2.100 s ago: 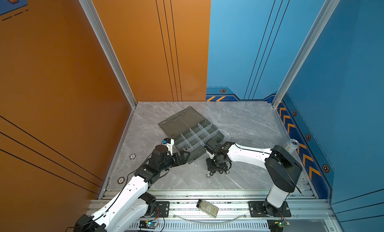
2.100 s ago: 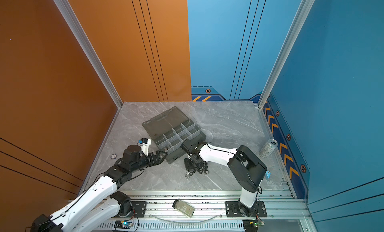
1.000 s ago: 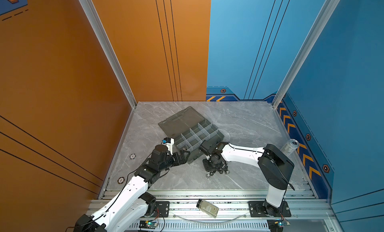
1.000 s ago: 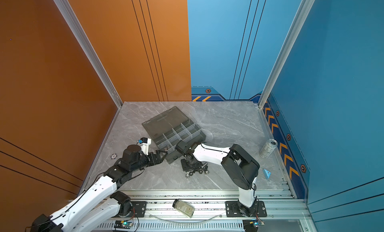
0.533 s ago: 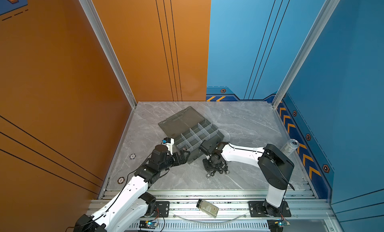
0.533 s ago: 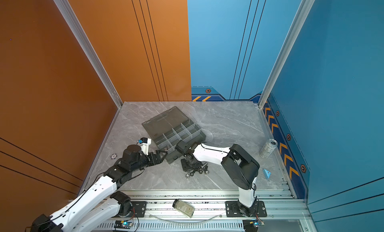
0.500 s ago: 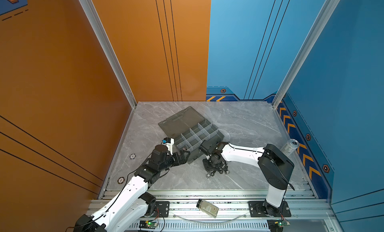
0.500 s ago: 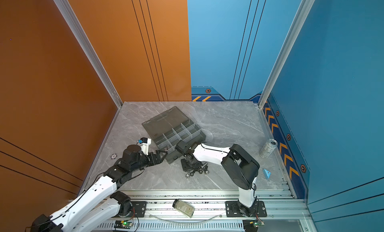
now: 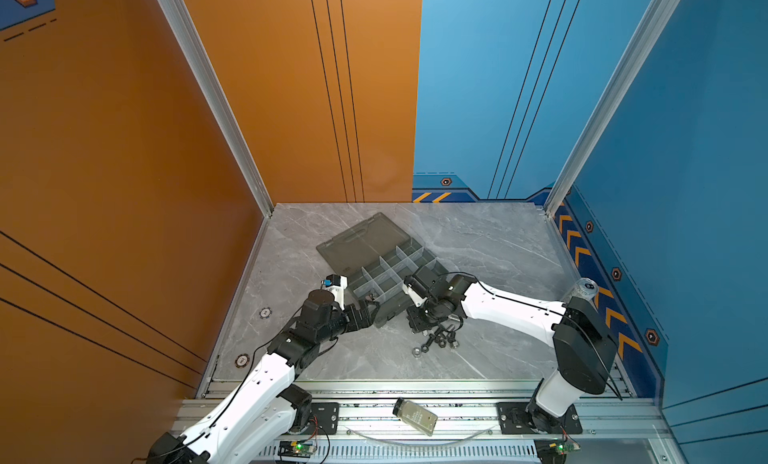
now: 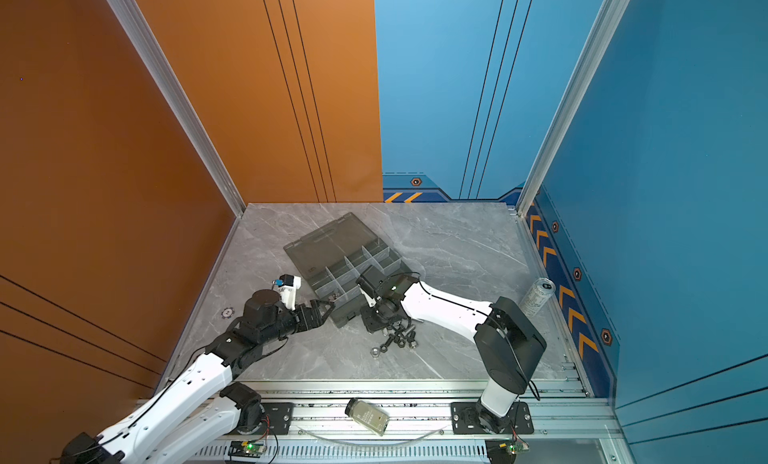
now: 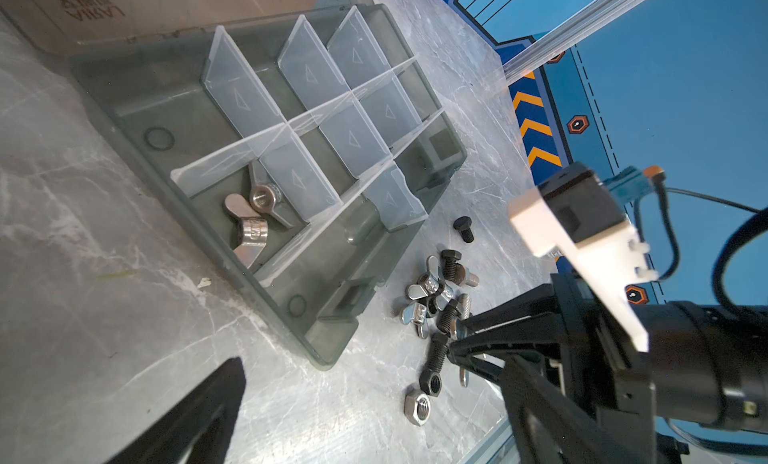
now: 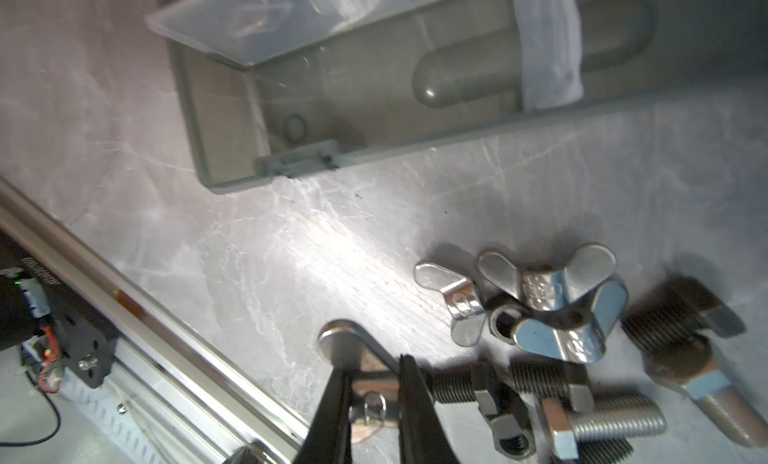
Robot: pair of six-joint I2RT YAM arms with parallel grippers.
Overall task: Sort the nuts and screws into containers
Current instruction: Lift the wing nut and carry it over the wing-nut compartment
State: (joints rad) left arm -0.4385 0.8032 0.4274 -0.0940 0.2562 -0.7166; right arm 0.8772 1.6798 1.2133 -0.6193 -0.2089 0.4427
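Between the tips of the right claw (image 12: 372, 374), just snapped shut: one silver wing nut (image 12: 345, 345), clamped. Beside it, loose screws (image 12: 602, 420) and nuts (image 12: 548, 300); beyond, the box (image 11: 124, 88). Left claw (image 9: 372, 308) spread wide, empty. Likely ready for lifting across to a cell.

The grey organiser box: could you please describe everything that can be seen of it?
The organiser box is smoky-grey translucent plastic, standing open on the grey marbled table, its flat hinged lid laid back behind it. Pale clear dividers split it into rectangular cells. Two silver wing nuts lie in one end cell; the other cells in view look empty. Two latch tabs sit on the wall opposite the lid.
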